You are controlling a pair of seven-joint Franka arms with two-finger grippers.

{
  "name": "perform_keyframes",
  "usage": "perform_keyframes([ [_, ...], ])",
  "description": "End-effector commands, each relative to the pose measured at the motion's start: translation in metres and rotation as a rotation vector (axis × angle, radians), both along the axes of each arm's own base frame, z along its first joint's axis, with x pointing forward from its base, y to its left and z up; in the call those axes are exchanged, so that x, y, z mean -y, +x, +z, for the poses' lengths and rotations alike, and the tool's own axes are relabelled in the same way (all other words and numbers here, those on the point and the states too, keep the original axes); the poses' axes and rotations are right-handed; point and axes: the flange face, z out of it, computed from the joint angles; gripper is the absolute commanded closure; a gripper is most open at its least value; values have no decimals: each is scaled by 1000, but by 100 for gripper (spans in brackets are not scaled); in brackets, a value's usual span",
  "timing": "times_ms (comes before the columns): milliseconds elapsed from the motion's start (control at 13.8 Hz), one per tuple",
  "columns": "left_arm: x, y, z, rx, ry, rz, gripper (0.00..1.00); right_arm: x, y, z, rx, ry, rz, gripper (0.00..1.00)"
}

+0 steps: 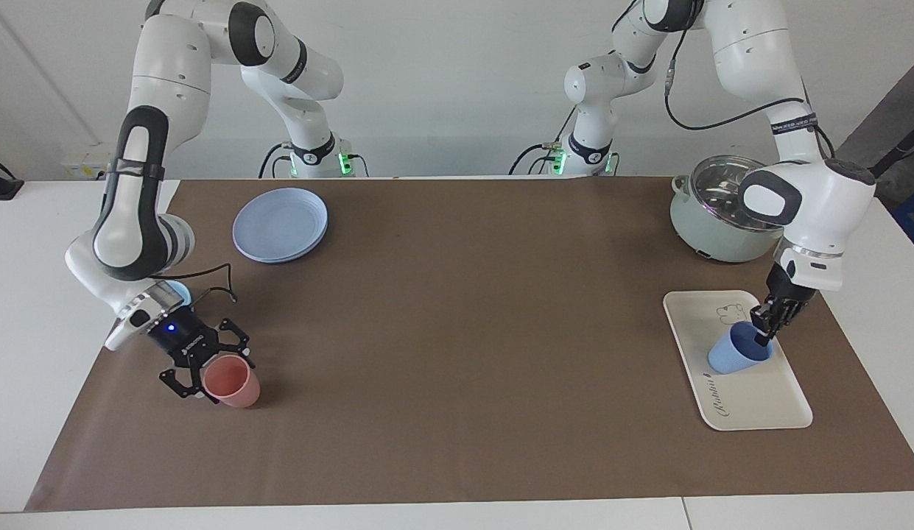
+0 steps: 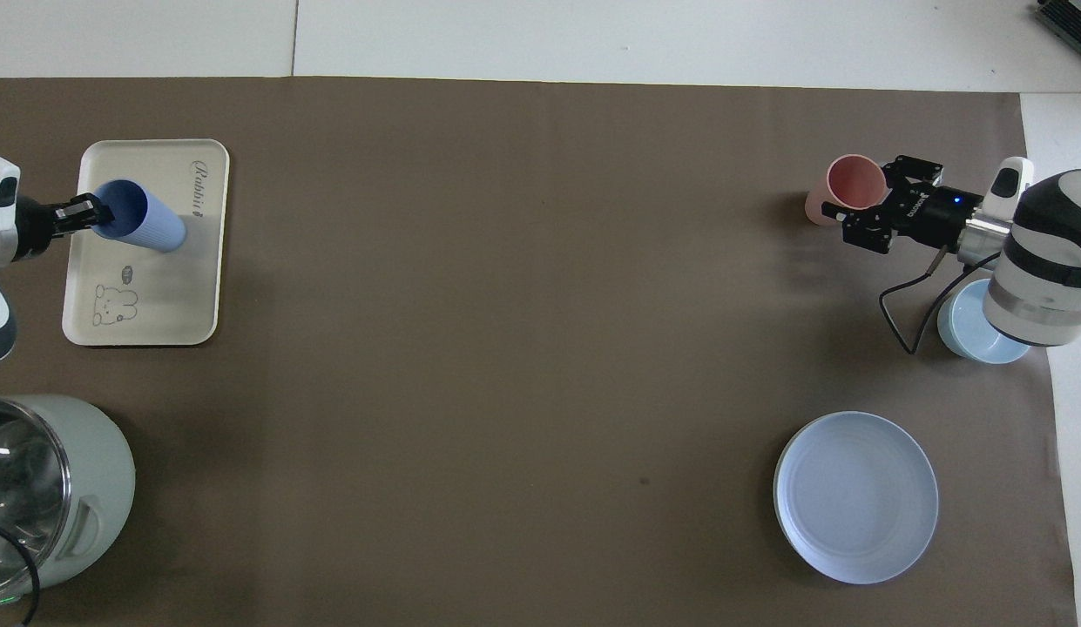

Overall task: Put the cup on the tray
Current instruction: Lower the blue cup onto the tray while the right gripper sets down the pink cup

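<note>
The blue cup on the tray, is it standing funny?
No. The blue cup stands upright on the cream tray, its rim pinched by the left gripper. The pink cup stands upright too, in the right gripper, toward the right arm's end of the table.

Tray (image 2: 205,296): cursive word "Rabbit" along one long side, near one end, legible in overhead view; same lettering visible in facing view (image 1: 722,401). Small cartoon animal drawing at other end, with tiny speech-bubble mark beside it, content unreadable.
Right gripper (image 2: 880,213): white lettering on black body, too small to read.
Left arm: black band with white print on forearm (image 1: 795,121), unreadable.
No other text, numbers or signs legible.
</note>
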Motion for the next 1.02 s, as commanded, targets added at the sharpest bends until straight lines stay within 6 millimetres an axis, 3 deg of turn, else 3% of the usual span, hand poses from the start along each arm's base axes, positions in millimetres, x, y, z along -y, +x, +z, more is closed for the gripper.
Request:
perform_keyframes([
  [0, -3, 1, 2, 24, 0, -8, 0, 0, -4, 2, 21, 14, 3, 0],
  [291, 3, 14, 29, 18, -17, -27, 0, -2, -3, 11, 25, 24, 2, 0],
  [654, 12, 16, 117, -98, -61, -83, 0, -2, -3, 46, 23, 36, -25, 0],
  [799, 22, 13, 158, -185, 34, -132, 0, -14, -1, 79, -7, 9, -23, 0],
  [945, 68, 11, 192, -280, 129, -189, 0, -37, 0, 123, -110, -20, -65, 0],
])
